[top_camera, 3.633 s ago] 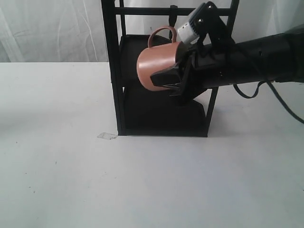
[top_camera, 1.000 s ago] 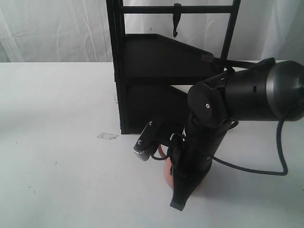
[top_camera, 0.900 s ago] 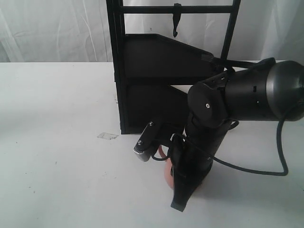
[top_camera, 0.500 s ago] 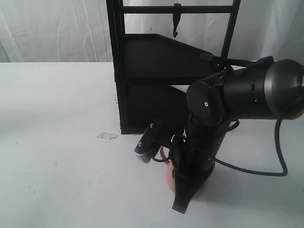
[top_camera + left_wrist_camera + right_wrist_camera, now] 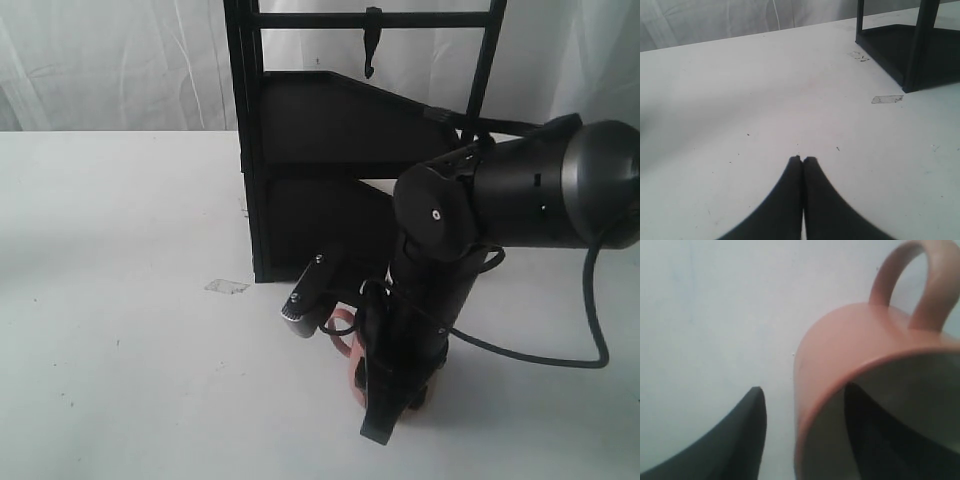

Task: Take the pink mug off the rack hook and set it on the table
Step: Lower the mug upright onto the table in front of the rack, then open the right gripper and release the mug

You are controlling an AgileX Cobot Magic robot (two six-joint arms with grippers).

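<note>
Nearly done, we judge: on the worktop point(image 5: 120, 300), just in front of the rack point(image 5: 245, 150), the right arm point(image 5: 520, 195) folds steeply down over the pink mug point(image 5: 350, 375). The rack hook point(image 5: 371, 40) is bare. Right end effector point(image 5: 804, 390) is apart, one finger inside the rim, the other off the wall. Remaining: pull clear. Left end effector point(image 5: 802, 159) is together, held well above the worktop.

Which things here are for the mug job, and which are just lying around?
For the job: pink mug, hook, table, right pincer straddling the mug's rim.

Just lying about: scrap of tape, rack shelves, left pincer, shut and idle.
</note>
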